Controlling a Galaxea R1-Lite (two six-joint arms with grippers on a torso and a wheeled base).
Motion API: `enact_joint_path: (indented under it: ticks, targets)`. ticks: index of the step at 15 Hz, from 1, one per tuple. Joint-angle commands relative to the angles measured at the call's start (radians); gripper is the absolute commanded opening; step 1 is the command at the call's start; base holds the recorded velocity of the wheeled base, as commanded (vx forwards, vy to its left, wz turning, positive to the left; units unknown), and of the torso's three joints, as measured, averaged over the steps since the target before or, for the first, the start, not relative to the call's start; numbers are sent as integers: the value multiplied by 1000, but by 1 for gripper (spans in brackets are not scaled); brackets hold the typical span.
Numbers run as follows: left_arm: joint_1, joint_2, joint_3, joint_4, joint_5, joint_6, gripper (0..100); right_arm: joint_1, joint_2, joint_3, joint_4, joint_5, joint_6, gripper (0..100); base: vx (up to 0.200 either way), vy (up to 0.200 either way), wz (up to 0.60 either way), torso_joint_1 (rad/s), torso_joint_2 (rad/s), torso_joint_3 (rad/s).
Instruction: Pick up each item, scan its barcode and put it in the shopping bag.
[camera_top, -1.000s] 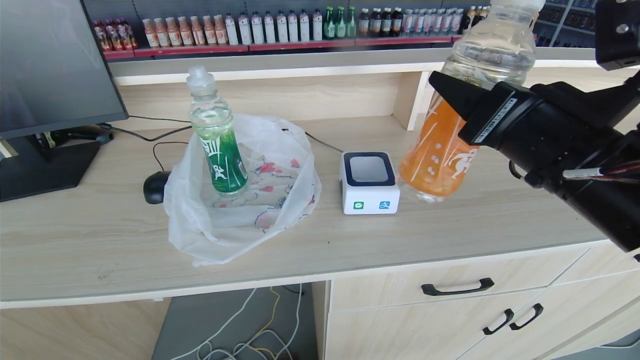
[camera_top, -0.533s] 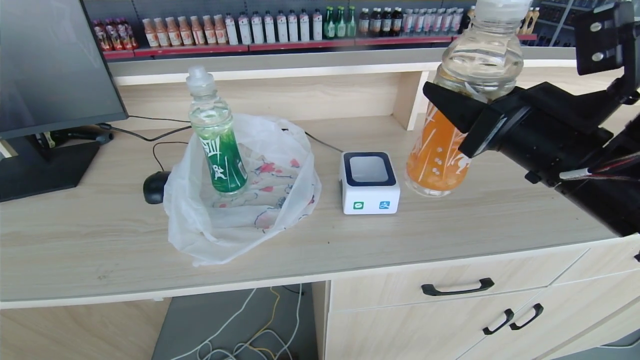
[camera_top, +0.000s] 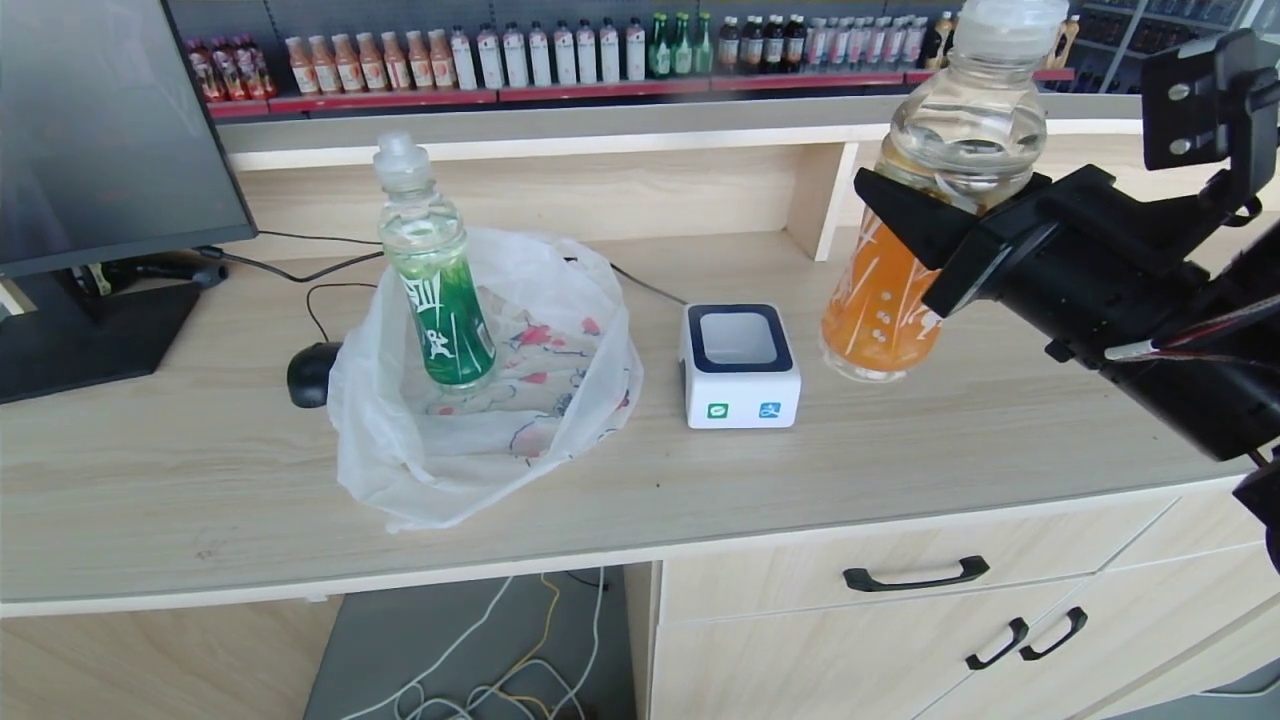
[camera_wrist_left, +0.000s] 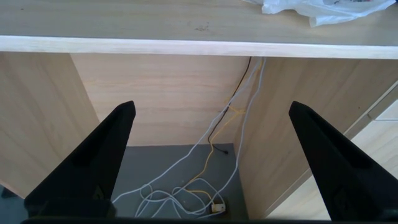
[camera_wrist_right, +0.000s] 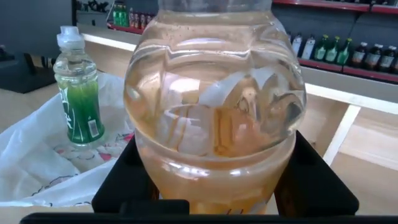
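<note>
- Looking from the head camera, the right fingers (camera_top: 905, 205) are closed around the orange bottle (camera_top: 885, 310) just under its clear shoulder. The bottle has its cap up, leans a little, and is beside the scanner (camera_top: 738, 365) on the robot's right.
- The scanner is white with a dark frame and sits on the surface (camera_top: 900, 450), between the orange bottle and the shopping bag (camera_top: 570, 400).
- The shopping bag lies open on the surface, and the green bottle (camera_top: 437, 290) stands upright inside it. A black mouse (camera_top: 310, 373) is just beside the bag, and a monitor (camera_top: 100, 130) is at the far left.
- From the left wrist, the left fingers (camera_wrist_left: 93, 162) are spread wide with nothing between them, below the front edge of the surface (camera_wrist_left: 124, 28). Cables (camera_wrist_left: 186, 196) lie on the floor (camera_wrist_left: 161, 168) under it, and a corner of the shopping bag (camera_wrist_left: 317, 9) shows on the surface.
- From the right wrist, the orange bottle (camera_wrist_right: 214, 124) sits between the right fingers (camera_wrist_right: 121, 183), gripped on both sides. Behind it, the green bottle (camera_wrist_right: 78, 99) stands in the shopping bag (camera_wrist_right: 37, 155).
</note>
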Motion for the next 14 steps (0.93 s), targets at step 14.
enact_joint_path:
  ticks: [14]
  targets:
    - [0,0,0,2,0,0,100,-10,-2,29,-3,-13,3,0,0,200,0,3,4,2]
